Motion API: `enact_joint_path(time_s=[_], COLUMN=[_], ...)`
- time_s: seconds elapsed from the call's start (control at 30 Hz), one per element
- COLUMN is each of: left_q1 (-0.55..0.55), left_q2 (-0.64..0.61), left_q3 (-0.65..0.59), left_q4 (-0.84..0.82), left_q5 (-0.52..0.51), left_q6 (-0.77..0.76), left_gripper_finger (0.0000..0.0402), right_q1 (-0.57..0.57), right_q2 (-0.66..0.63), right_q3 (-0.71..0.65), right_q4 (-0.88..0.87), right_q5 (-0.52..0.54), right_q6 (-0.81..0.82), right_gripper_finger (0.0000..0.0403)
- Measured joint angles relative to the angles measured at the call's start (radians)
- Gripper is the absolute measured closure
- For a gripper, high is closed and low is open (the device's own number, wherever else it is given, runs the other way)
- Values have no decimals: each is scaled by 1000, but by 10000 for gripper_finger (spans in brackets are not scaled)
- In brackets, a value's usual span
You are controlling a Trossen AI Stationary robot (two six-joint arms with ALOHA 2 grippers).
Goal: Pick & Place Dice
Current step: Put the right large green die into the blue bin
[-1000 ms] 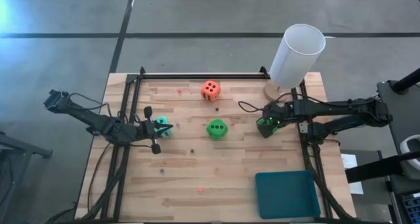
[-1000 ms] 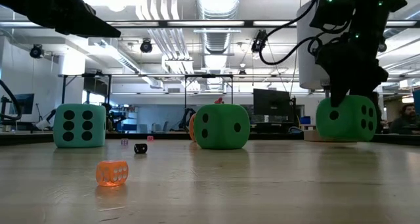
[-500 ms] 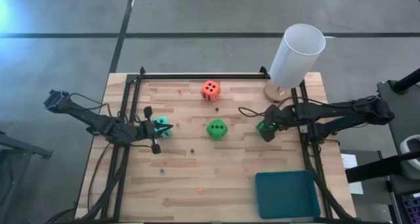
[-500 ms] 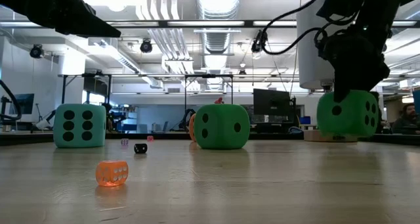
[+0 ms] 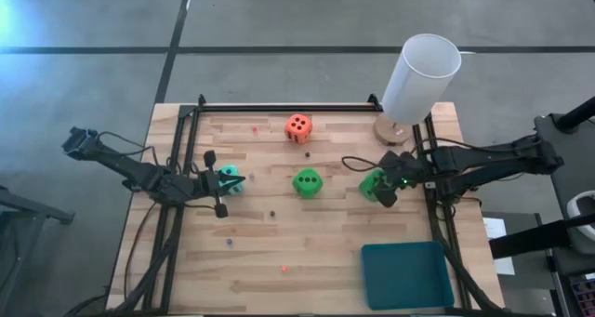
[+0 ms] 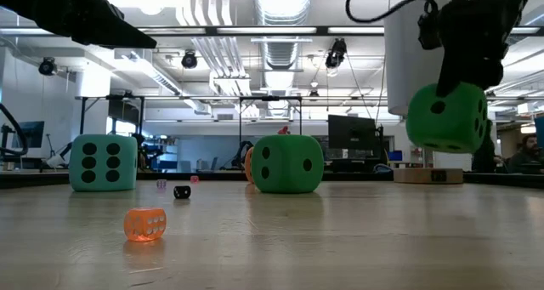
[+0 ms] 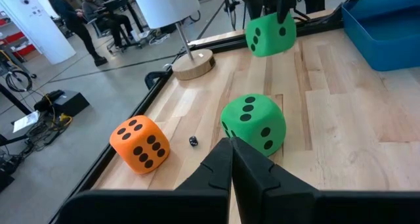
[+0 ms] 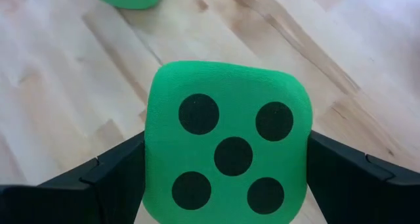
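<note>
Fingers pinch green five-pip die aloft.

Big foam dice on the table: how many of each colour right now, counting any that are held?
Bright green foam dice: 2, one on the wood, one held off the table in the right tool
Turquoise foam die: 1, by the left tool
Orange-red foam die: 1
Total: 4

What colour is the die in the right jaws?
Bright green foam die with dark pips; clearest in the right wrist view.
</note>
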Motion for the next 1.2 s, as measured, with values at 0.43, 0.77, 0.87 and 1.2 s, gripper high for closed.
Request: enact_joint_path(time_s=[0.43, 0.77, 0.87, 1.2], left_q1=[0, 0, 0, 0], left_q2=[0, 0, 0, 0], left_q3=[0, 0, 0, 0], left_q4=[0, 0, 0, 0], left_q5=[0, 0, 0, 0], left_q6=[0, 0, 0, 0], left_gripper_finger=[391, 391, 391, 391], right_q1=[189, 408, 468, 657], right_q2=[0, 19, 33, 144], right_q3=[111, 139, 166, 258], right_q4=[-1, -3, -4, -50], right_q5=[-28, -31, -31, -96], right_q6=[-82, -78, -77, -55], right_gripper_finger=[60, 60, 60, 60])
